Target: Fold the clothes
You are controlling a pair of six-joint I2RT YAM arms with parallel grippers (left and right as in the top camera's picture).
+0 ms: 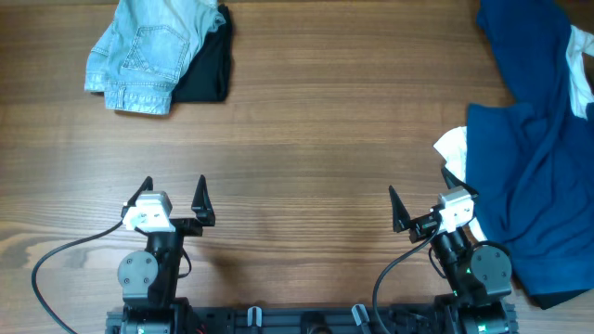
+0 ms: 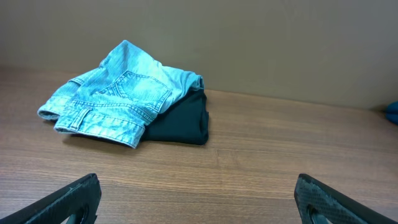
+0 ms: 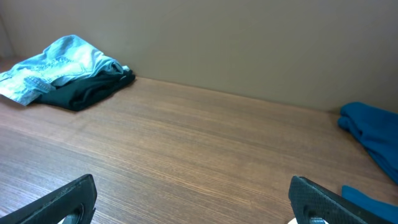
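Overhead alone: left hand point(image 1: 174, 183) and right hand point(image 1: 425, 197) together, both wide, empty; navy garments point(image 1: 529, 167) alongside.

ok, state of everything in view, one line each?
black garment: lying flat, partly covered.
denim shorts: crumpled, unfolded, lying partly on top of it.
navy garments: unfolded heap at the table's right edge.
left end effector: open, empty.
right end effector: open, empty.

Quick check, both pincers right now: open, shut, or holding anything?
Left pincer: open, holding nothing.
Right pincer: open, holding nothing.
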